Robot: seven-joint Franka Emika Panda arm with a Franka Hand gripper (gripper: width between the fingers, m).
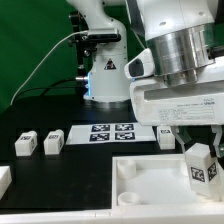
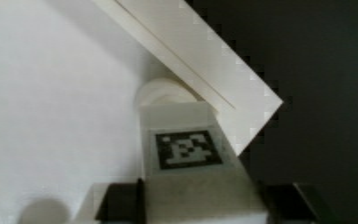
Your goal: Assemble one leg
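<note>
The hand (image 1: 199,148) is closed on the leg (image 1: 201,168), a small white block, and holds it by 2 opposite sides; the jaws stand only as far apart as the width of this block. In the exterior view the leg hangs upright below the hand, with its black-and-white tag facing the camera, over the near part of the large white tray-like piece (image 1: 150,185), toward the exterior view's right. I cannot tell if the lower end of the leg touches the tray-like piece or stays just above it. In the wrist view the hand (image 2: 202,203) shows its 2 dark fingers (image 2: 123,203), 1 on each side of the leg (image 2: 194,150), and the tag is clearly seen between them. Beyond the end of the leg there is the flat white floor of the tray-like piece (image 2: 51,110), and its raised rim runs obliquely just beside the leg, with the black table (image 2: 318,40) behind it. On the table (image 1: 60,190), at the exterior view's left, a loose block (image 1: 25,144) and a second loose block (image 1: 53,143) lie near each other, well apart from the hand. The marker board (image 1: 110,132) lies flat between these blocks and the hand, and a third block (image 1: 165,138) is just beside the board, partly hidden by the hand.
</note>
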